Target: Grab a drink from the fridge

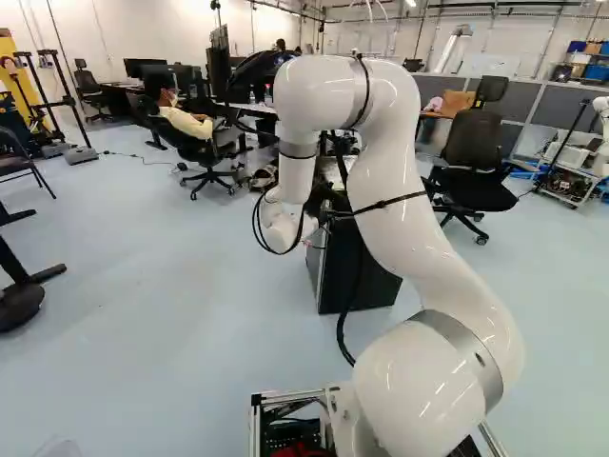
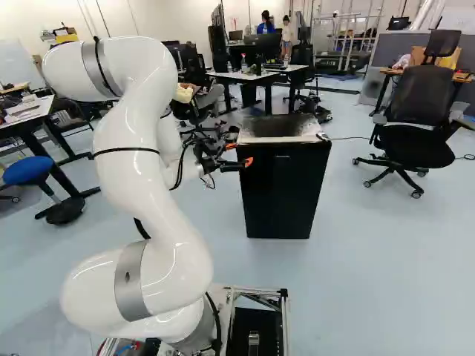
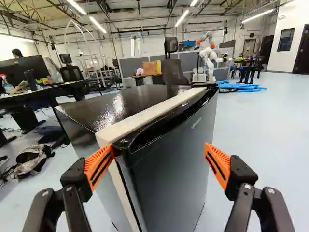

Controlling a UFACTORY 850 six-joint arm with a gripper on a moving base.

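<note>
See a black fridge (shiny on top), standing tall, facing the base; see the gripper wide open, holding nothing.

We are recording bright overhead light: ceiling tubes are glowing in the wrist view, glare is streaking the glossy fridge top, and highlights are dotting the white arm.

Blk boxy mini fridge w/ glossy top stands upright on pale blue floor, a bit R of ctr in the R base view, its flat dark door apparently shut, cream strip btwn door & body.
</note>
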